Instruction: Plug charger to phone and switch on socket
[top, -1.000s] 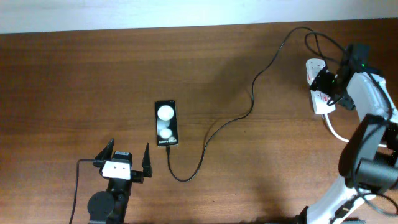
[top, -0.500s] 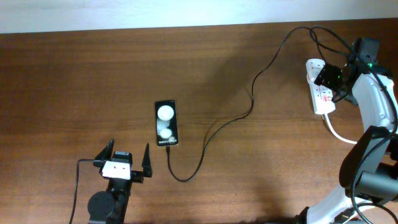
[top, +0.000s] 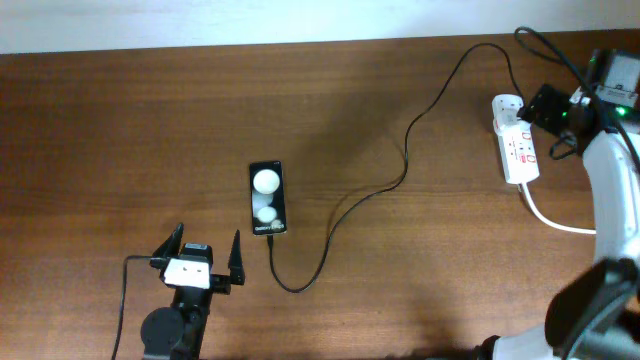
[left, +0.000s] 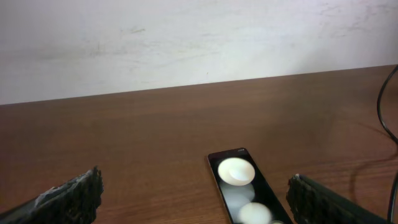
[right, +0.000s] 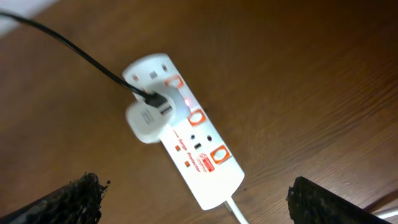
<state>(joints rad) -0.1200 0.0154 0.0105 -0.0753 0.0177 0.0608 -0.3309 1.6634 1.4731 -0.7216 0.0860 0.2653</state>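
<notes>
- Brown wooden table (top: 120, 130) lies under everything; the left wrist view shows a pale wall behind it.
- Across it the charger (top: 405, 160) runs from the socket's far end, loops near the back edge, and its tip meets the phone's near short edge. I cannot tell whether it is fully seated.
- At the far right lies the socket (top: 518, 140), long axis front to back. Its white cord leaves the near end, and a white adapter (right: 144, 119) sits in the middle outlet.
- Left of centre lies the phone (top: 267, 198), long axis also front to back, screen up.
- Over by the socket, the right gripper (top: 545, 108) hangs just to the right of its far end, above it and not touching. Its jaws are spread wide with nothing in them. This arm is by far the nearer to the socket.
- Just short of the phone sits the left gripper (top: 208, 235), with the phone ahead and slightly to its right. Its jaws are wide and empty too.
- Beside the adapter a red light (right: 186, 99) glows, so that switch looks on. By that reckoning little remains.
</notes>
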